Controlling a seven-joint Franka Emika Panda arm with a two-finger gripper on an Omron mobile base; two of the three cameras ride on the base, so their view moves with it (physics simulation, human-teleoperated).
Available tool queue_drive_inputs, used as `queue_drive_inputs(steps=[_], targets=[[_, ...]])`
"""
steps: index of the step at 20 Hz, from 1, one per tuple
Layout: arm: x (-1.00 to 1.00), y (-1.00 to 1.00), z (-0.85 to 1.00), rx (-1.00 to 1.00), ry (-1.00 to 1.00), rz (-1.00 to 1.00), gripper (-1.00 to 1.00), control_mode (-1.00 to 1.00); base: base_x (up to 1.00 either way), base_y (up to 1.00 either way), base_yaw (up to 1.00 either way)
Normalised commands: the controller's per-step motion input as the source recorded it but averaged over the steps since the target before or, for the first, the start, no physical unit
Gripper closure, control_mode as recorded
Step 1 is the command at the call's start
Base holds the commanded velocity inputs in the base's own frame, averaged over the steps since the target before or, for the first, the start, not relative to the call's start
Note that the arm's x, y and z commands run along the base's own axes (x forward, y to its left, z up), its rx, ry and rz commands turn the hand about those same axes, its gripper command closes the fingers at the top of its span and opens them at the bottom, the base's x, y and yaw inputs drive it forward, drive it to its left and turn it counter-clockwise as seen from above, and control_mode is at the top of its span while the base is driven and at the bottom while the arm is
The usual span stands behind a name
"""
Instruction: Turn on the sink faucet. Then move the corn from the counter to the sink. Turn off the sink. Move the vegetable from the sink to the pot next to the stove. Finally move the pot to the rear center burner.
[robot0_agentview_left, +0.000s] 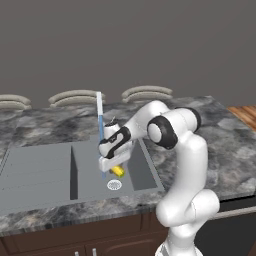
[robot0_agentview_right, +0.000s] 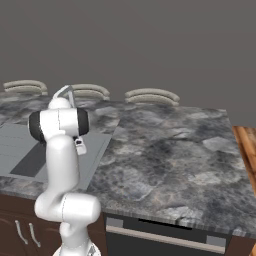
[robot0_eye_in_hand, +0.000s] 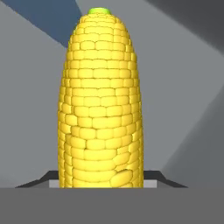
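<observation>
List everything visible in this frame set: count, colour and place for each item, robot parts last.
corn: one, yellow with green end, low in the basin beside the drain ring, at the gripper.
sink: one, grey, one basin with a flat drainboard to its left, set in the counter.
drain ring: one, silver, basin floor.
sink faucet: one, pale grey-white, upright behind the sink; blue water stream below it.
counter: one, grey-black-white marbled, over dark brown cabinets.
chair backs: three, beige, beyond the counter.
arm: one, white, dark joints.
gripper: one, over the basin, around the corn.
</observation>
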Motion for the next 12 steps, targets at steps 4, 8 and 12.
queue_drive_inputs(steps=[4,8,12], targets=[[0.19,0.14,-0.31,0.0,0.03,0.0,1.0,-1.0,0.0,0.0,0.0],[0.03,0.08,-0.34,-0.02,0.05,0.0,1.0,-1.0,0.0,0.0,0.0],[0.03,0.01,-0.39,-0.01,0.03,0.0,1.0,-1.0,0.0,0.0,0.0]])
